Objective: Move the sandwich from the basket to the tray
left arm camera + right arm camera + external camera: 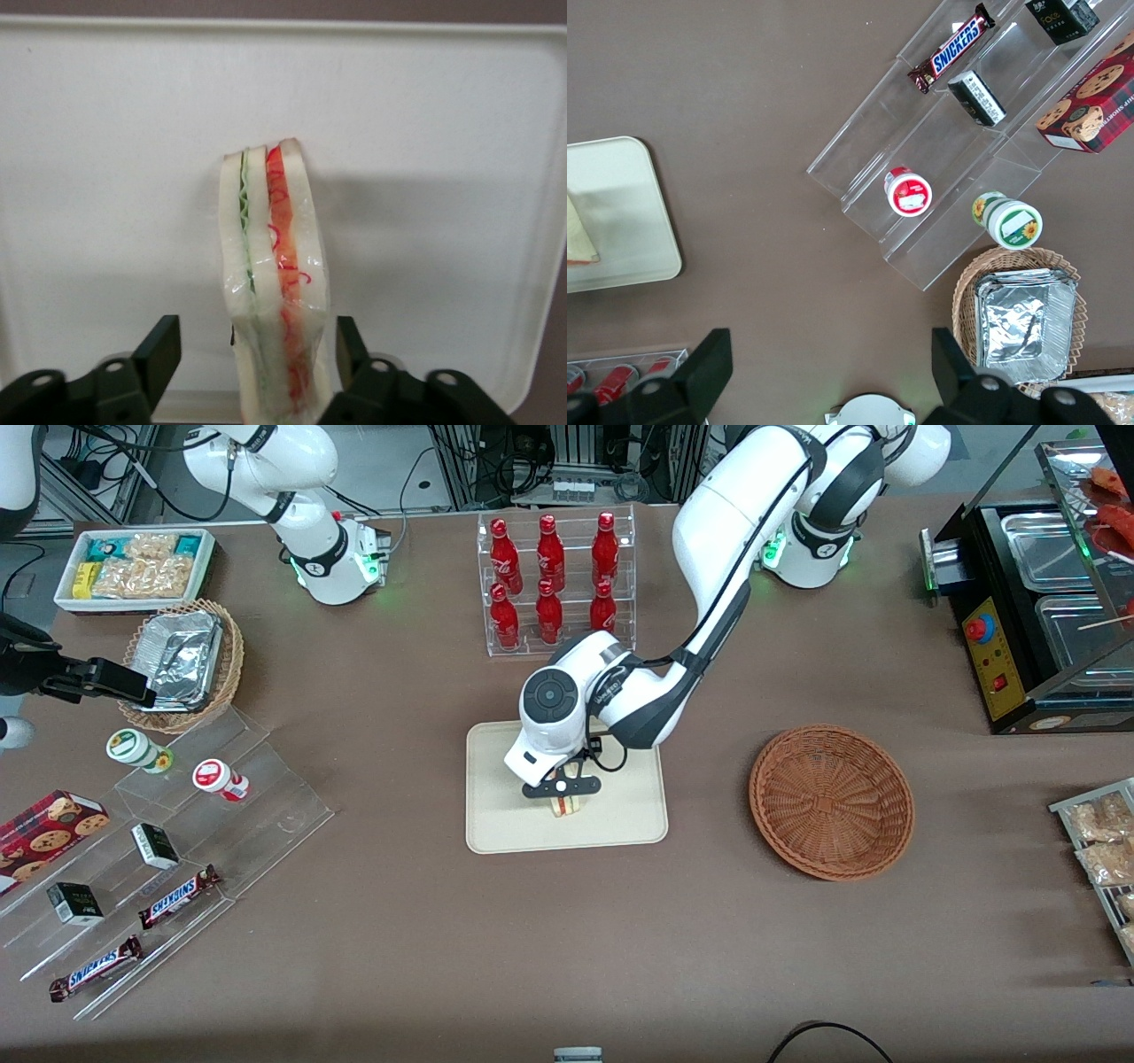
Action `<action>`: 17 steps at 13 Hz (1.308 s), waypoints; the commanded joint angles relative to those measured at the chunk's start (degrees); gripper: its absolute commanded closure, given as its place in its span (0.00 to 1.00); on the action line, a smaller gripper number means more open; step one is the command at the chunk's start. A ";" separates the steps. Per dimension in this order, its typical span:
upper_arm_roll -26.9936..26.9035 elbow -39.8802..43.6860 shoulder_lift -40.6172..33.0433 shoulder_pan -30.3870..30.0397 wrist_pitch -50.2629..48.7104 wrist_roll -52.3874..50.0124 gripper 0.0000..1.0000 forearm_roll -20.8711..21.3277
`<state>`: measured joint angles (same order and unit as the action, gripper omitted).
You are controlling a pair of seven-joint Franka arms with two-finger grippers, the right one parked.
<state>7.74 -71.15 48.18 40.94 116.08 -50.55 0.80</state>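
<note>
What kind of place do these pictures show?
Probably a lab set up like a small snack shop. Red bottles fill a clear rack, chocolate bars lie on clear display steps, and a food warmer stands at the table's edge. The gripper, open, straddles the sandwich on the tray.

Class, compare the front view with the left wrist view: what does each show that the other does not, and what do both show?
Of the two, only the front view shows the empty reddish-brown basket, lying toward the working arm's end of the table, and the rack of red bottles, farther from the camera than the tray.

Only the left wrist view clearly shows the sandwich's green and red filling layers, and that the fingers stand apart from it on each side.

Both show the gripper open above the cream tray, with the sandwich standing on edge on the tray.
</note>
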 commanded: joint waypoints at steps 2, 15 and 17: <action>-0.44 0.31 -5.27 -0.07 -3.57 -0.34 0.00 1.22; -0.62 -15.41 -26.72 -19.74 -11.23 19.41 0.00 1.22; -0.62 -19.01 -30.32 -23.44 -12.10 25.65 0.00 0.79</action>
<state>6.54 -83.30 24.04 20.53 104.64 -30.11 2.13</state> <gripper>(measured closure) 0.000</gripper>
